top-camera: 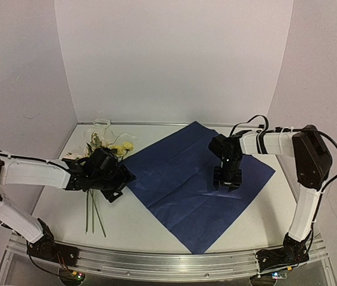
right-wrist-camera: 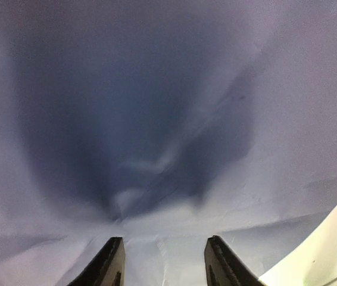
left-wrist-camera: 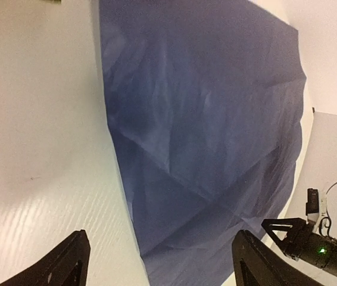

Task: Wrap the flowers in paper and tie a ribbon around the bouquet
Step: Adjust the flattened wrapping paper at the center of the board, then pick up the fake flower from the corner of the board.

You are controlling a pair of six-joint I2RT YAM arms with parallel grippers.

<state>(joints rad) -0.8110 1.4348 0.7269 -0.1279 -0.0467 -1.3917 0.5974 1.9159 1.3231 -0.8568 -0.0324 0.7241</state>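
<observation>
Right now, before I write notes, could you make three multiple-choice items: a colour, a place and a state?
1. Which colour does the large creased paper sheet show upward? A dark blue; B red; C white.
2. Where lies the small bunch of artificial flowers with thin green stems? A on the paper; B on the white table beside it; C off the table.
3. How is the left gripper? A shut on the paper; B shut on a stem; C open, empty.
Key: 1 A, the top view shows dark blue; 2 B, it rests on bare table; 3 C, jaws stand wide apart.
</observation>
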